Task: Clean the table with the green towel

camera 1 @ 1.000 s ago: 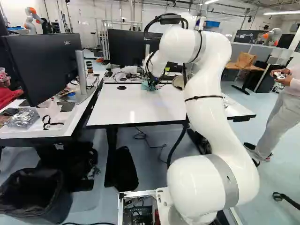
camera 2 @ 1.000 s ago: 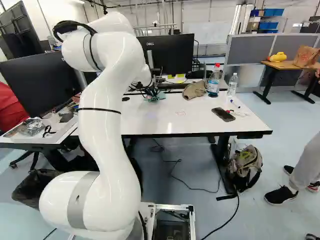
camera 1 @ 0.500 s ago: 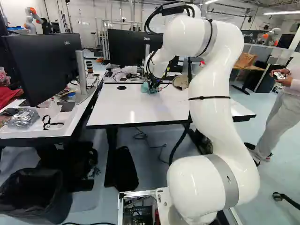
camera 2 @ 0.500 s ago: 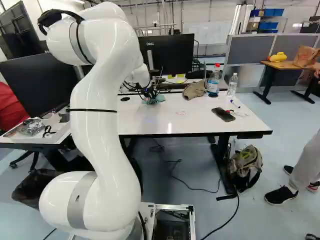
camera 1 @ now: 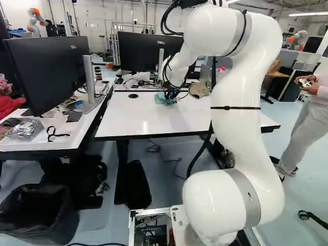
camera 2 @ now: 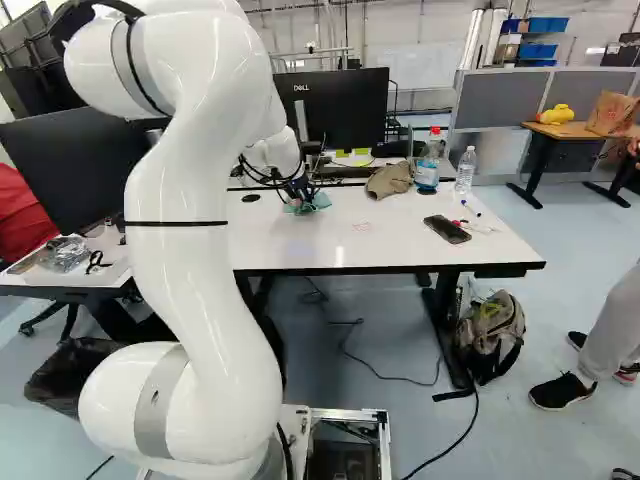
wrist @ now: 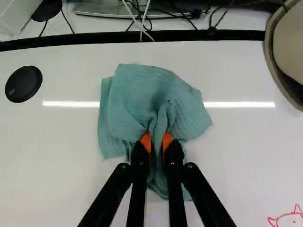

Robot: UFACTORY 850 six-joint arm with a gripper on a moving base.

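Left base view, from the left: a waste bin (camera 1: 38,218) with a black liner is on the floor. Above it, a side table (camera 1: 43,145) carries a large monitor (camera 1: 46,69), a clear bag of parts (camera 1: 25,129) and a looped black strap (camera 1: 55,135). To the right is the white table (camera 1: 125,120), with a round black insert (camera 1: 133,96) in its surface near the far edge.

Next is the green towel (camera 1: 163,99), bunched on the white table toward its far side, right of the insert. My gripper (camera 1: 171,94) reaches down to it. In the wrist view, my gripper (wrist: 157,144) is closed on the cloth: both orange pads (wrist: 168,141) pinch a gathered fold from two sides. The main spread of cloth lies ahead of the fingers; a narrower tail passes between and under them.

Right base view, continuing rightward: a red line drawing (camera 2: 361,226) marks the table surface. Beyond it, a tan cap (camera 2: 390,179) lies near the far edge, beside a bottle of blue liquid (camera 2: 427,165). A dark phone (camera 2: 446,229) lies nearer, with a clear bottle (camera 2: 465,170) upright behind it. A backpack (camera 2: 492,335) sits on the floor by the table's right leg. Farther back, a wooden desk (camera 2: 575,130) holds a yellow object (camera 2: 557,114) and a paper bag (camera 2: 610,113).
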